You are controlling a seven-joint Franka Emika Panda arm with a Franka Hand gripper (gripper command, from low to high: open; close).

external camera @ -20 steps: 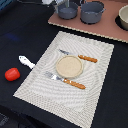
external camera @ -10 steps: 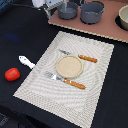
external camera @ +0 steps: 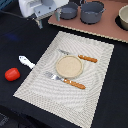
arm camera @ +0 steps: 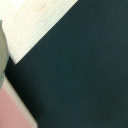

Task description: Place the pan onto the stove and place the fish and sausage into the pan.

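The blue-grey pan (external camera: 68,10) stands on the pinkish-brown stove (external camera: 102,27) at the back, beside a larger grey pot (external camera: 92,11). The white fish (external camera: 26,62) lies on the dark table at the exterior view's left. The red sausage (external camera: 12,74) lies just in front of it. My white gripper (external camera: 38,22) hangs above the table to the left of the stove's corner, apart from the pan. It looks open and holds nothing. The wrist view shows dark table, a stove edge (arm camera: 14,112) and part of one finger.
A pale striped placemat (external camera: 95,75) carries a round tan plate (external camera: 68,66) with a wooden-handled knife (external camera: 88,59) and fork (external camera: 75,83). Its corner also shows in the wrist view (arm camera: 35,22). Another round pot (external camera: 123,19) sits at the stove's right end.
My gripper has moved a little away from the pan, towards the exterior view's left and front. The pan, fish and sausage have not moved.
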